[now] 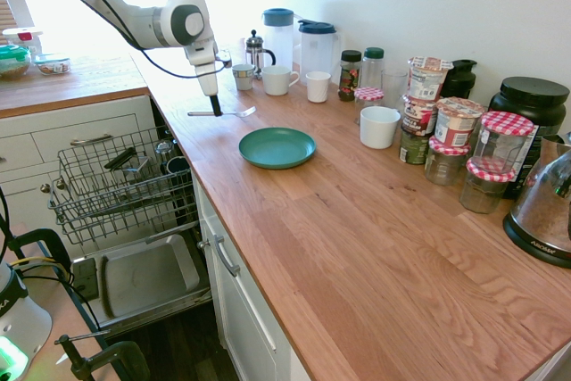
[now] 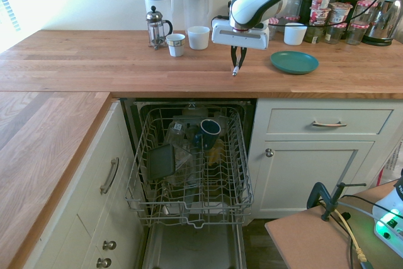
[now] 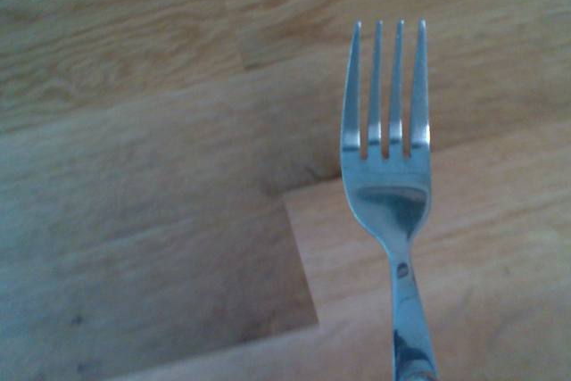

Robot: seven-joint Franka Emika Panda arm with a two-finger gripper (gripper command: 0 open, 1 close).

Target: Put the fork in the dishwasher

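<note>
A: One fork point(image 1: 239, 113), in my pincer point(image 2: 237, 65) just over the desk point(image 1: 285, 220), nr the plate point(image 1: 277, 147). Pincer's pinching its handle. Next?

B: Lift straight up, I'd say, grip firm; thin handle could twist. Get tines well clear of the desk b4 swinging.

A: Then over the front edge to the rack point(image 2: 195, 209)?

B: Yep, rack's out. Go slow, aim for a gap by the mug point(image 2: 210, 131), lower w/o snagging wires, then let go.

The fork point(image 3: 393, 202), slim, four-tined and shiny silver, was pinched at its handle in my hand point(image 1: 216, 106) above the counter point(image 2: 157, 70); the dishwasher point(image 2: 195, 200) stood open, its laden grey wire rack drawn out.
</note>
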